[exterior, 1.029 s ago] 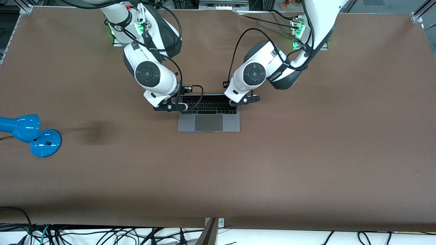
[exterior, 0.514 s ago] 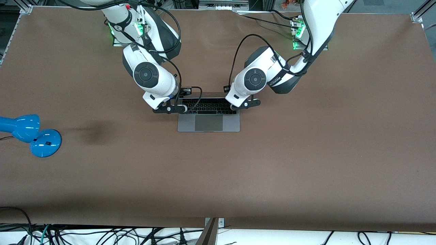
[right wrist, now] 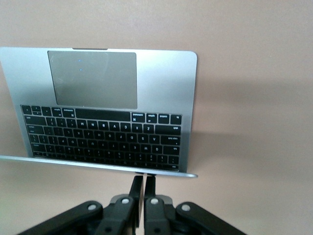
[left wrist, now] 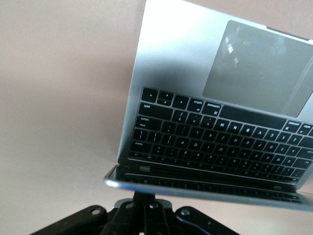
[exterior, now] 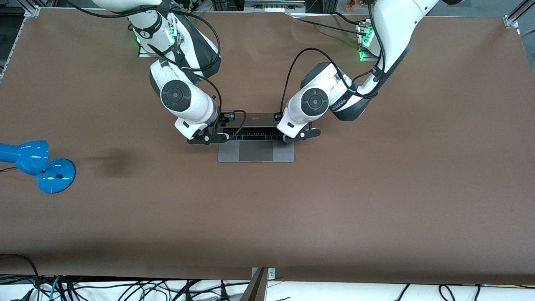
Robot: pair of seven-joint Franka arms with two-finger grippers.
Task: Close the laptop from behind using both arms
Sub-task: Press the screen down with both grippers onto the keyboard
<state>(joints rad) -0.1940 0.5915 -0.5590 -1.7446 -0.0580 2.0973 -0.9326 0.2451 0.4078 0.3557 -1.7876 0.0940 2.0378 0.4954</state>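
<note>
The grey laptop (exterior: 256,151) lies mid-table, its lid (exterior: 257,119) tipped forward over the black keyboard (exterior: 250,133) and partly lowered. My left gripper (exterior: 294,137) is shut, with its fingertips against the back of the lid near the corner toward the left arm's end. My right gripper (exterior: 216,137) is shut too and presses the lid's back at the other corner. In the left wrist view the lid's edge (left wrist: 205,190) crosses just ahead of the left gripper (left wrist: 142,197). In the right wrist view the lid's edge (right wrist: 98,166) sits on the tips of the right gripper (right wrist: 145,177).
A blue desk lamp (exterior: 39,163) stands near the table's edge at the right arm's end. Brown tabletop (exterior: 376,200) spreads around the laptop. Cables hang along the table edge (exterior: 125,288) nearest the front camera.
Both grippers have moved toward the front camera and lower, pushing the lid farther down. More of the lid's back shows, and fewer keyboard rows.
</note>
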